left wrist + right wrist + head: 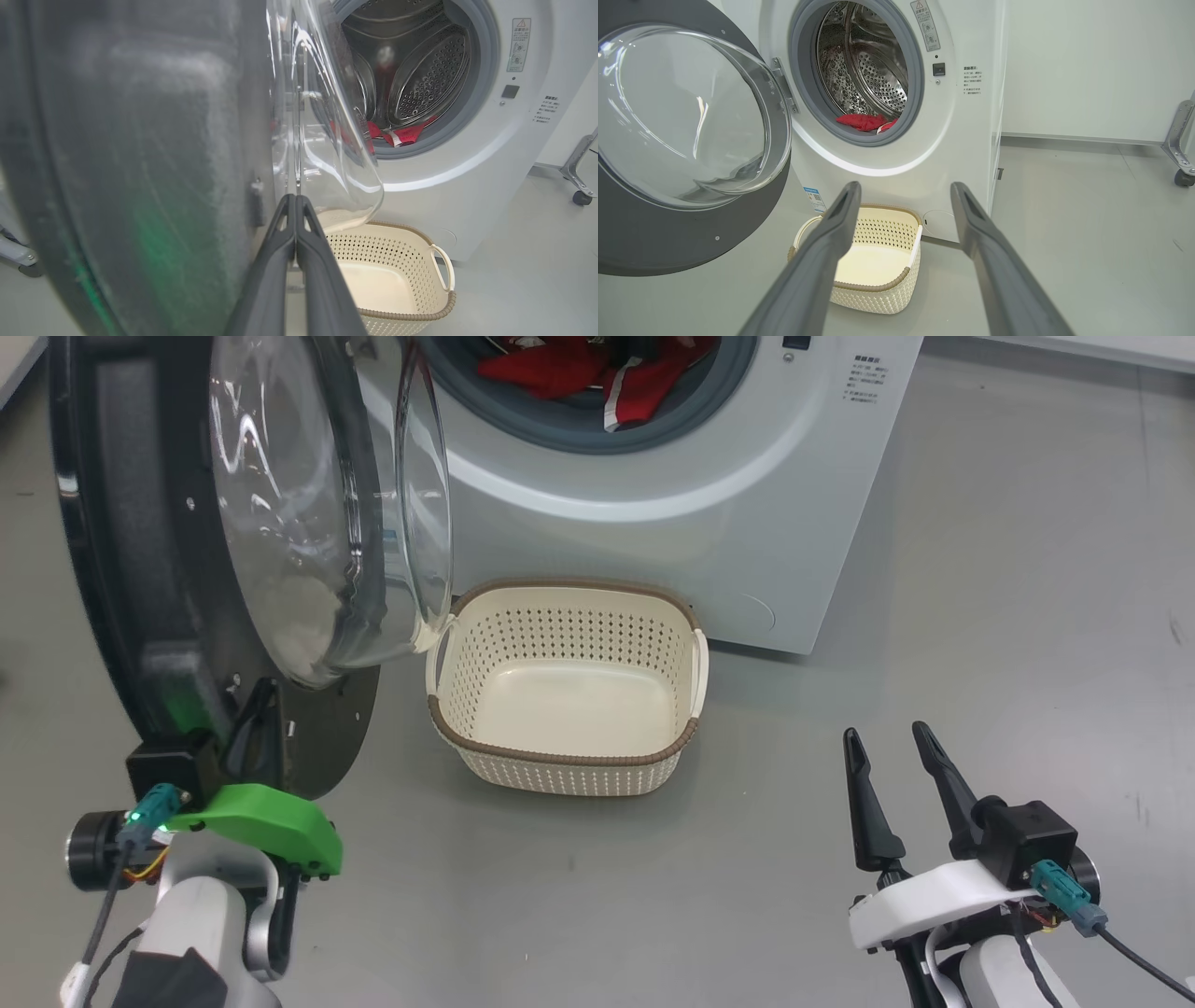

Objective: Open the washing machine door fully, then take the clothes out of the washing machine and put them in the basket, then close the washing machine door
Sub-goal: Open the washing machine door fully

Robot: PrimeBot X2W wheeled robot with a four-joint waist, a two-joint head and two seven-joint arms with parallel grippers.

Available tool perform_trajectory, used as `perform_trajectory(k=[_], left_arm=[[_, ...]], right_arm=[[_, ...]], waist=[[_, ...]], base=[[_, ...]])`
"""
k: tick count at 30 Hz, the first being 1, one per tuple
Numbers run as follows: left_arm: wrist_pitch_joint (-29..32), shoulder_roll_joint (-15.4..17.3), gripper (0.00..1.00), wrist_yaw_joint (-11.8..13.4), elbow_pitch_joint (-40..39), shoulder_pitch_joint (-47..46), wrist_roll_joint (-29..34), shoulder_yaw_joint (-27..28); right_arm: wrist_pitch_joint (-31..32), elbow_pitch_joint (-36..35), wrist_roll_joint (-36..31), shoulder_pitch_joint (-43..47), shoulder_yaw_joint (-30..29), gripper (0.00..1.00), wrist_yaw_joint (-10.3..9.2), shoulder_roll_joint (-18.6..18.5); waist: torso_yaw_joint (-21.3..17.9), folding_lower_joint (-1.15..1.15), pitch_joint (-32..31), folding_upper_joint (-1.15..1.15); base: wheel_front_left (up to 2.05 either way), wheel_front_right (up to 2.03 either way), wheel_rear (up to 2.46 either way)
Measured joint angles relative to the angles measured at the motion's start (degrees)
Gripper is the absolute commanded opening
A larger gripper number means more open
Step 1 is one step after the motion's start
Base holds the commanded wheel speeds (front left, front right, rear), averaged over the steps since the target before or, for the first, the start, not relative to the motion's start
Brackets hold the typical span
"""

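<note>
Pinched flat, the left end effector [295,198] is apparently pushing the washing machine door [140,140] open, best pressing steadily near its rim, while the right end effector [885,733] is hanging spread wide.

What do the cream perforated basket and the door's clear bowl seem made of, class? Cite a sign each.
Cream perforated basket: likely moulded plastic, matte, evenly punched holes. Door's clear bowl: glass or clear plastic, glossy, see-through with bright reflections.

White front-loading washing machine [700,523]; round black-rimmed clear-glass door [121,569]; red white-trimmed jersey fabric [551,373]; cream perforated plastic basket [560,625], brown woven rim.
</note>
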Motion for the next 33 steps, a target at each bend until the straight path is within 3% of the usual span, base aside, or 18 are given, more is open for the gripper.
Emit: perform_trajectory(k=[20, 33], left_arm=[[-1.72, 7.09, 0.0, 1.57, 1.02, -2.97, -5.54, 12.17], [-1.94, 11.56, 0.0, 1.58, 2.27, -8.49, -8.1, 16.89]], right_arm=[[0.24, -0.33, -2.35, -2.76, 1.24, 1.0, 0.34, -1.41], [1.27, -1.83, -3.58, -6.52, 1.23, 1.0, 0.56, -2.55]], waist=[[1.67, 0.0, 9.01, 0.0], [1.29, 0.0, 15.85, 0.0]], base=[[0.0, 0.0, 0.0], [0.0, 0.0, 0.0]])
